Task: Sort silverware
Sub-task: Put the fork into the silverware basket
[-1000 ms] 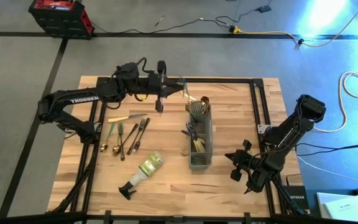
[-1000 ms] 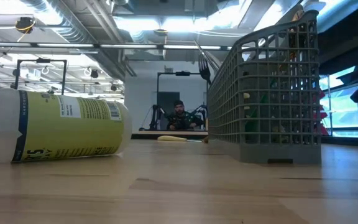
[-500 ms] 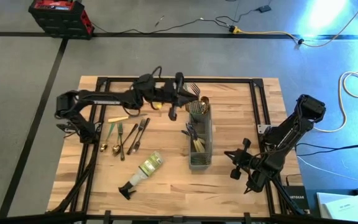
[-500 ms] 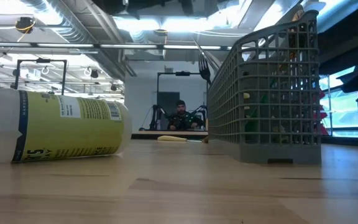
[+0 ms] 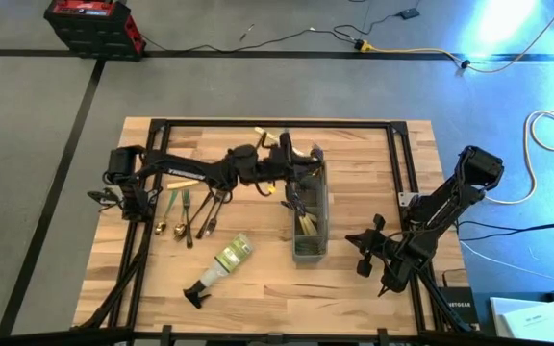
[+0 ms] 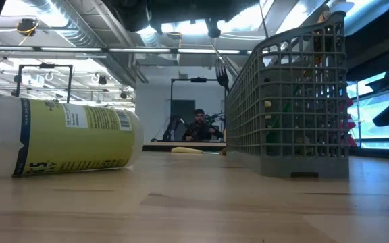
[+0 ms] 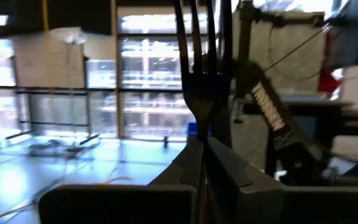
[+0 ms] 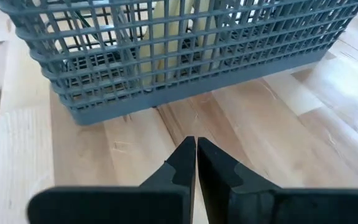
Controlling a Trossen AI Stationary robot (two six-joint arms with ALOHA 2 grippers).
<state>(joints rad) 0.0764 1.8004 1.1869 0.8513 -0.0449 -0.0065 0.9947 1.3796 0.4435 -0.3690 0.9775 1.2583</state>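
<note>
Left wrist view has the left gripper (image 7: 201, 152) pinched on a dark fork (image 7: 202, 68), tines up, over the mesh caddy (image 5: 309, 207); a crooked release could snag its rim, right gripper (image 8: 196, 163) closed nearby.

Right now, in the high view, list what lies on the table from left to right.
Loose silverware → spray bottle → left end effector holding a fork → grey mesh caddy → right end effector.
</note>
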